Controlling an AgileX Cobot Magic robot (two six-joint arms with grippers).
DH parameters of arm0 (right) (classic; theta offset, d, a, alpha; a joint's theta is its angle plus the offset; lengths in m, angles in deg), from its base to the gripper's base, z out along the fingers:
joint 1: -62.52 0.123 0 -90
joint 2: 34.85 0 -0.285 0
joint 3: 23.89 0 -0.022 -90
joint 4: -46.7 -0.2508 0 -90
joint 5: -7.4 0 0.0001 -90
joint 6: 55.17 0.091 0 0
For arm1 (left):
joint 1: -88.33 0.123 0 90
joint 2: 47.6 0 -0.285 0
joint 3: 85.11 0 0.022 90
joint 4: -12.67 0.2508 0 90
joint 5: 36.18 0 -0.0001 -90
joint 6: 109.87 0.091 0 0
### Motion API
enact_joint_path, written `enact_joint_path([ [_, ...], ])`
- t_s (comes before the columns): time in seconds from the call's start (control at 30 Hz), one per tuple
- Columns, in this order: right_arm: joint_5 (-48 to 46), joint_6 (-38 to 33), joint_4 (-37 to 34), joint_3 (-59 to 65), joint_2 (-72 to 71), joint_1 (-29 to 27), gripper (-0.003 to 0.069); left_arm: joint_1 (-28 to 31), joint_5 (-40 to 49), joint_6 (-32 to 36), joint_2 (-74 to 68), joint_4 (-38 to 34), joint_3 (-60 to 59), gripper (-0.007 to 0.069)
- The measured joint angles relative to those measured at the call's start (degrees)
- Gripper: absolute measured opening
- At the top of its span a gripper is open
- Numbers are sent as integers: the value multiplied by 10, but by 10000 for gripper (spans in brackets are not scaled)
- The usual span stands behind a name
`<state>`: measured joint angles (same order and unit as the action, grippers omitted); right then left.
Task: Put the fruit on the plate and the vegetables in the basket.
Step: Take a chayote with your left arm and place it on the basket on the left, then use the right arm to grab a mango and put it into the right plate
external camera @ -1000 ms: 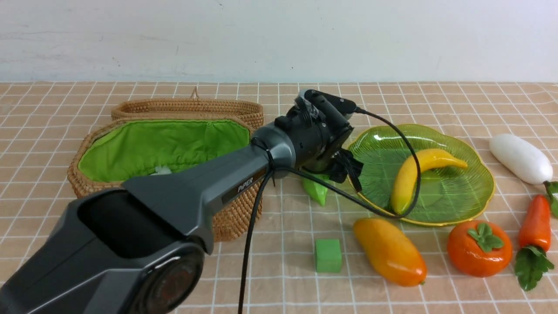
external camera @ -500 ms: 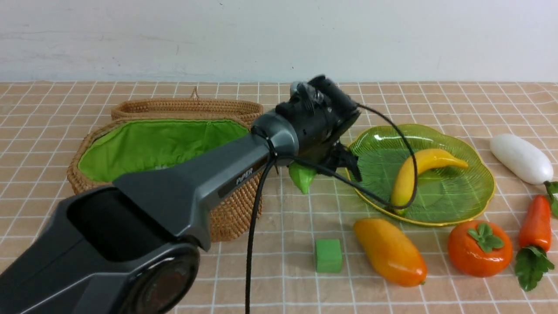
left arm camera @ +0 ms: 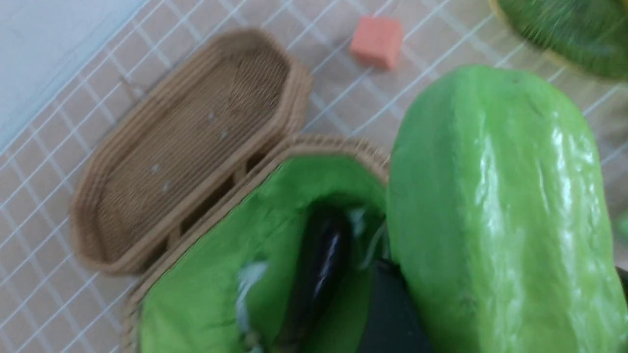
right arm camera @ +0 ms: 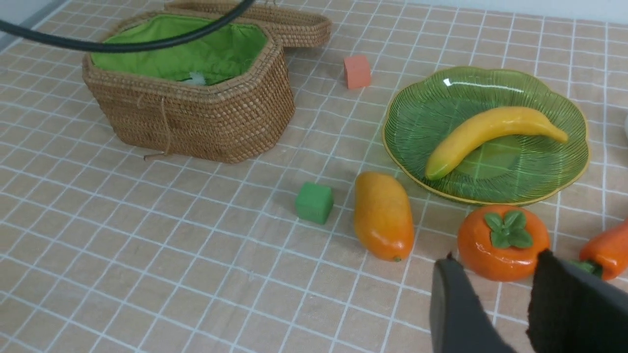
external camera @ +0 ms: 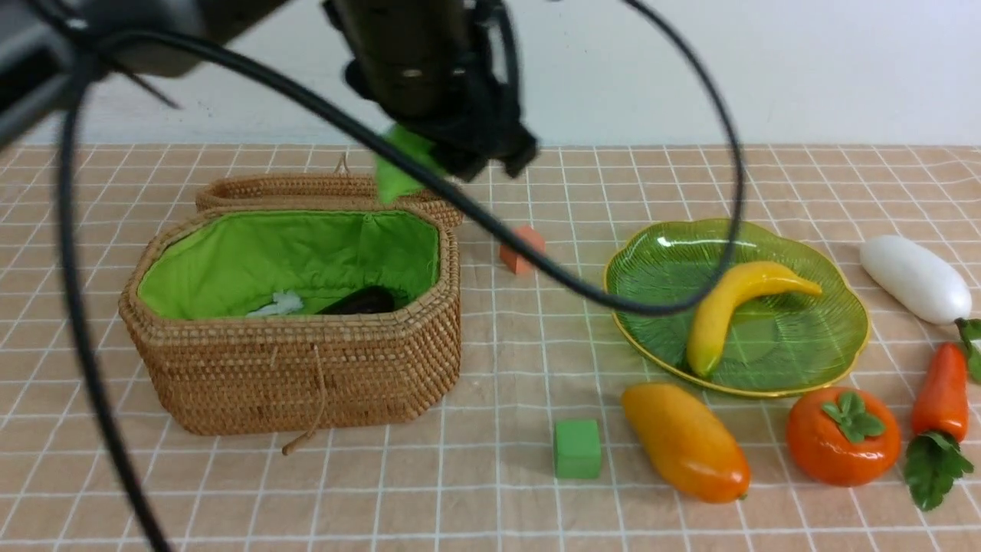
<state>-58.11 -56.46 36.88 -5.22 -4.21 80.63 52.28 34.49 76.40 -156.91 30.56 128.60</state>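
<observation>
Right claw [right arm camera: 496, 267] is half-spread and empty, high above the table. Further back, the left claw [external camera: 452, 149] pinches the gourd [external camera: 397, 170] high over the basket [external camera: 306, 376]'s far rim. The gourd's long axis is steep, tip pointing down-left.

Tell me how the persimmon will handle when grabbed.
The persimmon looks glossy, so probably slippery in the jaws. Round, it may roll if nudged, perhaps into the carrot beside it. It looks like stiff plastic, likely light.

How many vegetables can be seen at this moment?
4: eggplant in the basket, green gourd in the raised left gripper, radish and carrot right of the plate. The basket may hide more.
</observation>
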Motion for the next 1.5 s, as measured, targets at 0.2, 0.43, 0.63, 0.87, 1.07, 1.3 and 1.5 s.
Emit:
enact_joint_path([
  [0.2,3,-1,-12,18,0,0,237,119,-60,153,19,-11,-143,444],
  [0.43,10,-1,-56,58,0,0,237,154,-111,188,-28,-18,-170,447],
  [0.63,13,-1,-70,59,42,0,237,154,-89,129,-15,-23,-170,633],
  [0.87,2,-1,-70,24,166,0,237,154,-27,31,51,-63,-170,598],
  [1.07,4,-17,-71,-18,302,0,225,125,-11,-75,180,-153,-178,237],
  [1.3,12,-17,-72,-74,468,27,216,31,-49,-63,354,-209,-295,-13],
  [1.5,49,-6,-13,-93,593,89,239,-54,-164,-63,508,-245,-487,-13],
])
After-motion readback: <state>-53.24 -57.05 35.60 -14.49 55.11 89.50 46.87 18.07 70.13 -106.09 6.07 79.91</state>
